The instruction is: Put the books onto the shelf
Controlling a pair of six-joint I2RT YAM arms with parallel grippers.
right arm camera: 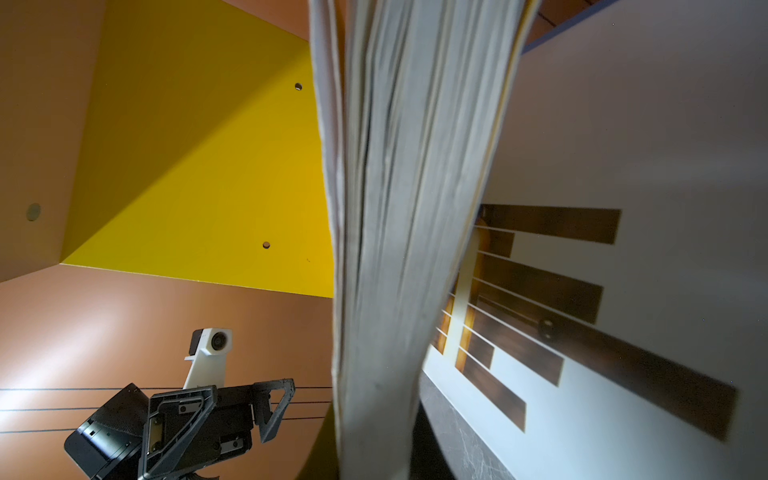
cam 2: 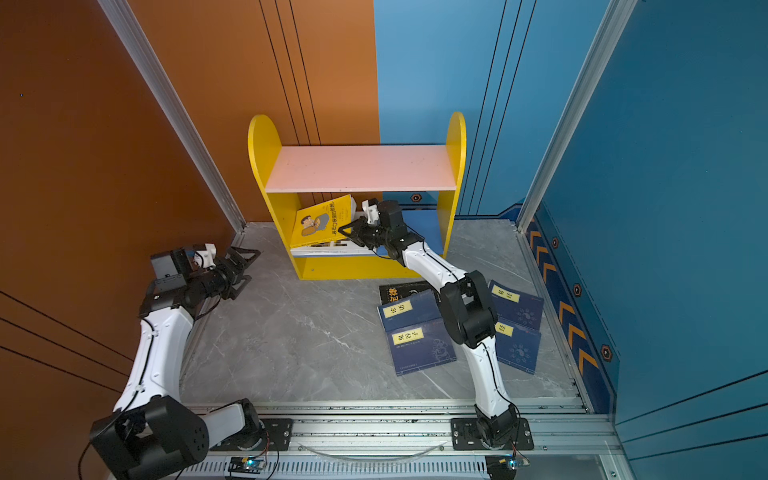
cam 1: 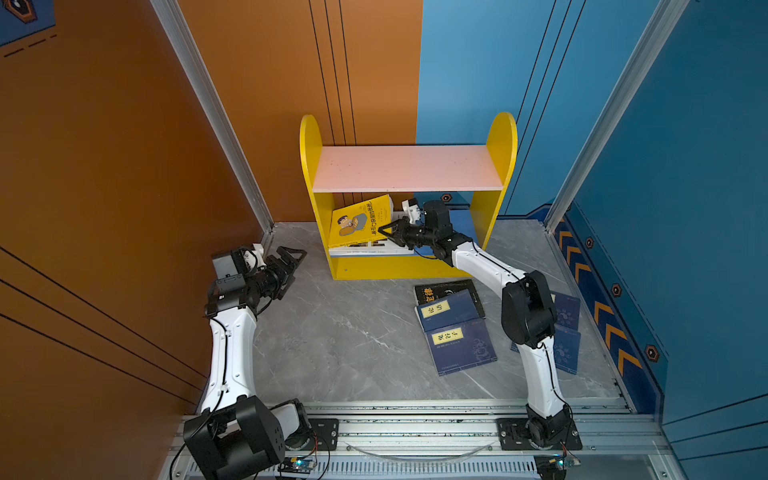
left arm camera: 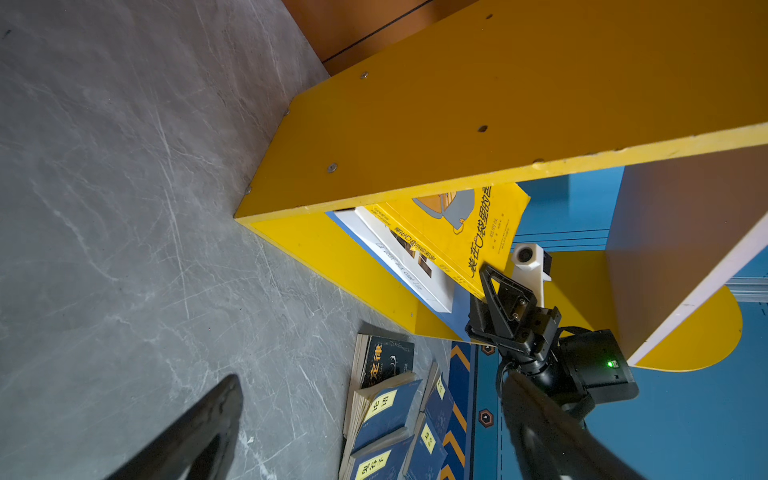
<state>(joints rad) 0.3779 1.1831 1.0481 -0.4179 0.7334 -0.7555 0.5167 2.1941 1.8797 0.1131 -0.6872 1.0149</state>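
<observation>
The shelf [cam 1: 407, 168] [cam 2: 361, 168] stands at the back of the table. In its lower compartment a white book [cam 1: 365, 249] [left arm camera: 403, 257] lies flat on the blue board. Over it a yellow book [cam 1: 359, 222] [cam 2: 322, 222] tilts up, with my right gripper [cam 1: 384, 232] [cam 2: 345, 230] shut on its right edge. The right wrist view shows its page edge [right arm camera: 395, 208] running down into the jaws. My left gripper [cam 1: 293, 259] [cam 2: 247, 259] [left arm camera: 372, 380] stands open and empty left of the shelf. A black book [cam 1: 446, 291] and navy books [cam 1: 461, 345] lie on the table.
More navy books [cam 2: 515, 303] lie right of my right arm's elbow [cam 2: 469, 311]. The orange wall [cam 1: 124, 187] is close behind my left arm. The blue wall with chevrons [cam 1: 602, 316] borders the table on the right. A metal rail [cam 1: 415, 428] runs along the front.
</observation>
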